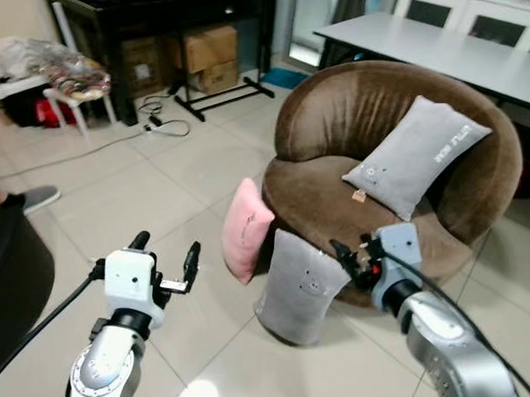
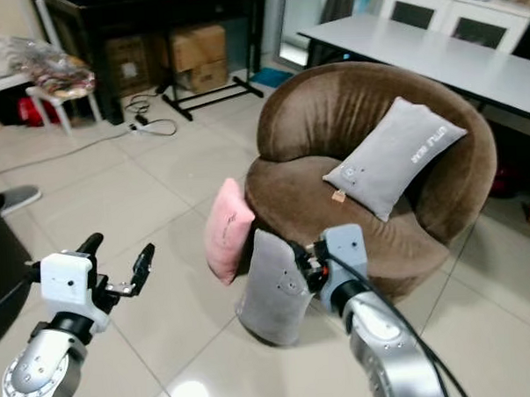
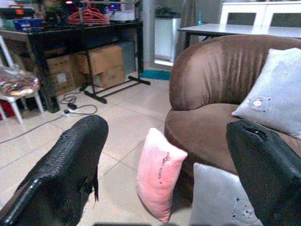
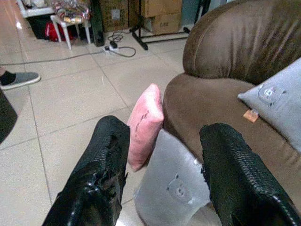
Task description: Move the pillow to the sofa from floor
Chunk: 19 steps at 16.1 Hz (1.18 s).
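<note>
A pink pillow point(image 1: 245, 230) stands on its edge on the tiled floor, leaning against the front of the round brown sofa point(image 1: 332, 116). Beside it a grey pillow point(image 1: 300, 285) also stands on the floor against the sofa. A second grey pillow point(image 1: 414, 155) lies on the sofa seat against the backrest. My left gripper point(image 1: 168, 248) hangs open over bare floor, left of the pink pillow and apart from it. My right gripper point(image 1: 352, 252) is open in the air, well short of the floor grey pillow, with nothing between its fingers point(image 4: 101, 160).
A white table point(image 1: 434, 46) stands behind the sofa. A black desk point(image 1: 152, 19) with cardboard boxes point(image 1: 207, 47) under it lines the back wall, with cables point(image 1: 161, 124) on the floor. A white stool point(image 1: 75, 84) is at far left. A person's grey shoe point(image 1: 36, 200) rests at the left.
</note>
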### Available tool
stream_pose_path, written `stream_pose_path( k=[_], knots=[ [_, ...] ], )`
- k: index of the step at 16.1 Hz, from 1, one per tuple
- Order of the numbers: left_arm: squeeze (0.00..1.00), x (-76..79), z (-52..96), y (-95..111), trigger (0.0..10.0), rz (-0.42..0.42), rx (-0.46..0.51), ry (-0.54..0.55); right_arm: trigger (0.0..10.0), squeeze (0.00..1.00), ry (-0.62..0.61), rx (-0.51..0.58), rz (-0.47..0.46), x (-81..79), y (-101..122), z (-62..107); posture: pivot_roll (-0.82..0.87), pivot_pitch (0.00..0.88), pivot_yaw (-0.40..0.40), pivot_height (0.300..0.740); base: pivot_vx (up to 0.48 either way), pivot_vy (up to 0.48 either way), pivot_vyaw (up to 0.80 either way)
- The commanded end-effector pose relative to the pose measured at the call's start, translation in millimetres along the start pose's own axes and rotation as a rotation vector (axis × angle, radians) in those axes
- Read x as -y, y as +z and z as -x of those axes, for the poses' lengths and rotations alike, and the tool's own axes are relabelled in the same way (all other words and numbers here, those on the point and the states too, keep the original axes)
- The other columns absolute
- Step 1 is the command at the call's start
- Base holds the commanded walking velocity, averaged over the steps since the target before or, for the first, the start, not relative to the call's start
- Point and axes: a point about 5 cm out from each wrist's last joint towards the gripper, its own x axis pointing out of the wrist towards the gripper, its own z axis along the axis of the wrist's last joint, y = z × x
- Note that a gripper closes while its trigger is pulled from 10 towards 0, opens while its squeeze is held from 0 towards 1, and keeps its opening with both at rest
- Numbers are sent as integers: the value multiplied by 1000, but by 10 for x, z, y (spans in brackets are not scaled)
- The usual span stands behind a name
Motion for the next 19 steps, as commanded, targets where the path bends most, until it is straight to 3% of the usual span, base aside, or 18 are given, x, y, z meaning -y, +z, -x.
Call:
stream_pose_path(
  k=[1, 5, 7, 11, 19],
  knots=[
    [0, 105, -38, 17, 10000, 12, 9, -54, 10000, 0, -41, -12, 22, 119, -11, -14, -34, 0, -9, 740, 386, 0, 0],
    [0, 85, -28, -12, 10000, 5, 3, -48, 10000, 0, -42, -13, 11, 87, 10, -29, -46, 0, -27, 740, 405, 0, 0],
    [0, 102, -48, -15, 10000, 6, 13, -41, 10000, 0, -71, -20, -9, 184, -18, -14, -46, 0, -50, 740, 424, 0, 0],
    [0, 67, -34, -25, 10000, -3, 14, -22, 10000, 0, -59, -22, 9, 213, -5, -47, -38, 0, -63, 740, 424, 0, 0],
    [0, 21, -109, 4, 10000, -36, 23, -24, 10000, 0, -53, -1, 32, 212, 32, -119, -28, 0, -44, 740, 416, 0, 0]
  ],
)
